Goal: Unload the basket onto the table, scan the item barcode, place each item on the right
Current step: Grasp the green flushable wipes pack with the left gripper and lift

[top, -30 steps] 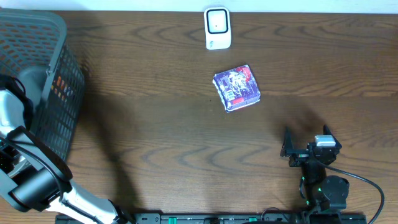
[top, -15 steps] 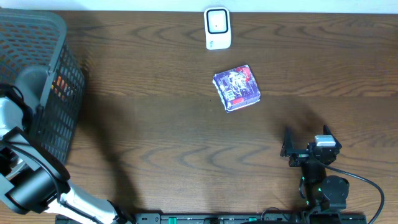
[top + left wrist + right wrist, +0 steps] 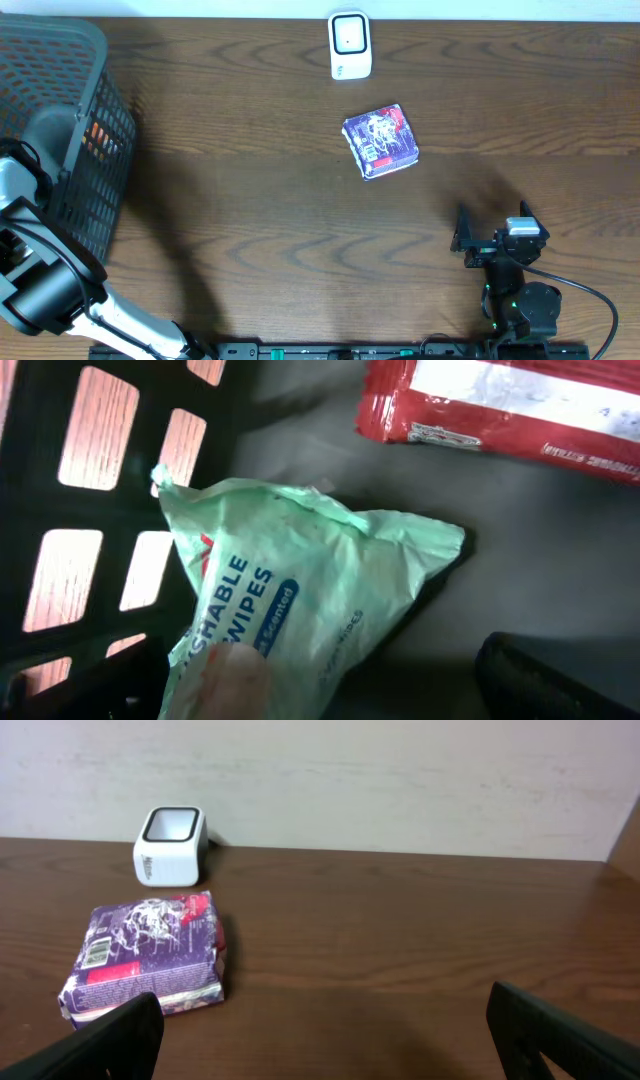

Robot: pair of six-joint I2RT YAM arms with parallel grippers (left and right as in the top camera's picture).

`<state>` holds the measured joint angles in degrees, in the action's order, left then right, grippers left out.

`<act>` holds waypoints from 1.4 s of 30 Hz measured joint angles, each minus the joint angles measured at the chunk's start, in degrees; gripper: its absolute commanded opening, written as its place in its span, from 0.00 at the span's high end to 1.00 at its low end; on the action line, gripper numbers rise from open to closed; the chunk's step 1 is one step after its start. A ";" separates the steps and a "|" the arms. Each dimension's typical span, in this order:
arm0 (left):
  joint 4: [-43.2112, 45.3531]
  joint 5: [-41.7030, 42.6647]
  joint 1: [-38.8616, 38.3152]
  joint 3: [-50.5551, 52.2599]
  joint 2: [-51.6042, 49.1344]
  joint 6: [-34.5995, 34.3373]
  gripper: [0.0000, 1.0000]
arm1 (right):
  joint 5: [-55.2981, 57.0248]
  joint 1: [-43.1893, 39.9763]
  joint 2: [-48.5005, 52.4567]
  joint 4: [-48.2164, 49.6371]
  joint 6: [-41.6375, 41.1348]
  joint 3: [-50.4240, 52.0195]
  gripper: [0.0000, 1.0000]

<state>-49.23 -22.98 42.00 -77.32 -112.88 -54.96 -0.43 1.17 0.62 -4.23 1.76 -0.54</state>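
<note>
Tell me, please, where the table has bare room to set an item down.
Widest free patch: bare wood between the basket and the pack. Also free: the right side, past the scanner and pack, beyond the right claw. The gap between scanner and pack is tight. The basket has some bare floor too: wipes and a red packet lie inside.

Dark brown table (image 3: 250, 200), streaked with paler wood grain, carries a white scanner (image 3: 350, 45) with a black-rimmed window and a purple packet (image 3: 381, 141) — white artwork on its face, red along one edge, a small pale barcode label. The mesh basket (image 3: 95, 120) is dark grey; inside lie a mint-green wipes pack (image 3: 300, 600) lettered in blue and a red wrapper (image 3: 500, 405) with a white panel. The wall (image 3: 400, 770) behind is off-white.
</note>
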 measured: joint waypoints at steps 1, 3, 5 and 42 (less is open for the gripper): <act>-0.02 -0.02 0.00 -0.02 -0.04 0.00 0.01 | 0.00 0.00 0.00 0.00 0.00 0.00 0.01; -0.04 -0.04 0.00 -0.02 -0.07 0.09 0.11 | 0.00 0.00 0.00 0.00 0.00 0.00 0.01; 0.09 0.00 0.00 -0.04 -0.07 0.42 0.25 | 0.00 0.00 0.00 0.00 0.00 0.00 0.01; 13.09 28.68 0.04 -2.10 31.67 18.45 0.93 | 0.00 0.00 0.00 0.02 0.00 0.00 0.01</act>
<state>-36.14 5.69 42.04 -79.42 -81.21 -36.51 -0.43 1.17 0.62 -4.21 1.76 -0.54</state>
